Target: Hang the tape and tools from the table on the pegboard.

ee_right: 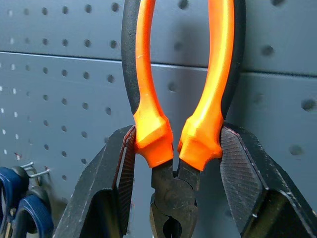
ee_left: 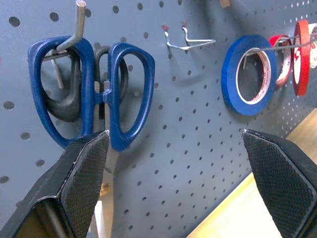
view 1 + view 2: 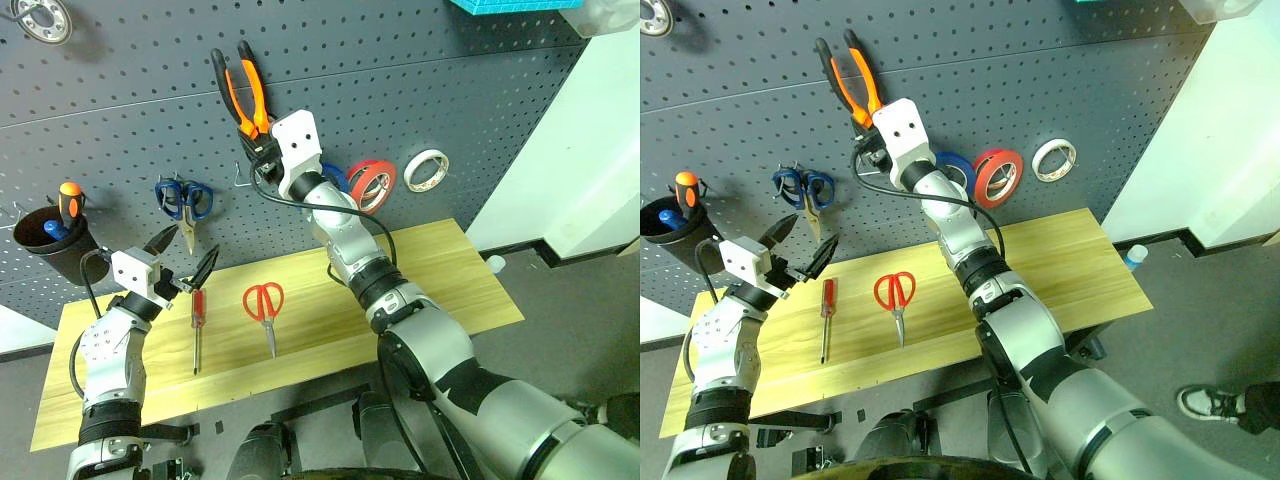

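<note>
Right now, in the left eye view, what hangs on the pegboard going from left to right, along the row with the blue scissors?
Black cup → blue scissors → empty hook → blue tape → red tape → white tape.

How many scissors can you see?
3. Blue scissors hang on the pegboard, to the left. Red scissors lie on the table, beside the screwdriver. A dark-handled pair is partly hidden behind the blue scissors.
</note>
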### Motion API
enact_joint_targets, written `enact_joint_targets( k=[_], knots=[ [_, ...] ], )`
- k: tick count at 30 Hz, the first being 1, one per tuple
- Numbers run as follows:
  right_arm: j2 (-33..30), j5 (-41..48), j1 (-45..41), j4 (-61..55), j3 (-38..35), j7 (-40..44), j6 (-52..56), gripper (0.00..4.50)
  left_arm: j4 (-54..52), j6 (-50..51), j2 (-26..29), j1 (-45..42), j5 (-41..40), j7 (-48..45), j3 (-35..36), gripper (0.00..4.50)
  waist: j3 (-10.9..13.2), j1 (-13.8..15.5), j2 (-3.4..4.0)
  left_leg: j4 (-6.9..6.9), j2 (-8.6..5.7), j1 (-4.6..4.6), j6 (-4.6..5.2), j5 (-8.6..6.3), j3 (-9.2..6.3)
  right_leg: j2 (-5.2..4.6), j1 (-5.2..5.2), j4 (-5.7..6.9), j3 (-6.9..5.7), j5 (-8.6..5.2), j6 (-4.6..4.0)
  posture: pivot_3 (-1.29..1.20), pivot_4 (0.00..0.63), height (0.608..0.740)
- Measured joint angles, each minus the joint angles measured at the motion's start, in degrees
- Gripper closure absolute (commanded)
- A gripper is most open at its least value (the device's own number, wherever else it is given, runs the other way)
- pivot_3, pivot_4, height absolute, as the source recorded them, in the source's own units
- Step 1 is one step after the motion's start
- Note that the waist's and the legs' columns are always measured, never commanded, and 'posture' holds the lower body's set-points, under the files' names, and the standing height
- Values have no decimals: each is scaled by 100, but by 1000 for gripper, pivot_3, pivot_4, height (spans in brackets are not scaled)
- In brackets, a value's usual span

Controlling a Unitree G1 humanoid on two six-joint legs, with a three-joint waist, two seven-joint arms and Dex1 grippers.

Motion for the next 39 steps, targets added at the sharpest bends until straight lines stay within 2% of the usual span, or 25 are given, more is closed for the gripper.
enact_joint_targets(
  k=[15, 28, 33, 39],
  knots=[
    [4, 148, 89, -350, 404, 755, -438, 2409, -1155, 295, -37, 1076, -429, 111, 24, 0, 46, 23, 18, -3, 8, 3, 1, -1, 17, 9, -11, 6, 21, -2, -3, -68, 157, 740],
    [-25, 319, 276, -629, 619, 881, -453, 2409, -2144, 740, -78, 1833, -619, 336, 147, 0, 428, 266, -19, 0, 20, -23, 2, -1, 21, 21, -42, 13, 22, -8, -22, -51, 253, 740],
    [-27, 360, 267, -621, 548, 832, -462, 2409, -2400, 916, -97, 1919, -658, 357, 112, 0, 505, 342, -24, 8, 24, -96, 0, 0, 26, 24, -113, 18, 23, -8, -27, -53, 262, 740],
    [-23, 344, 158, -179, 326, 681, -624, 2409, -2428, 1024, -103, 1890, -663, 376, 19, 0, 557, 348, -27, 7, 24, -97, 1, 0, 31, 23, -115, 16, 24, -7, -28, -47, 256, 740]
  ],
)
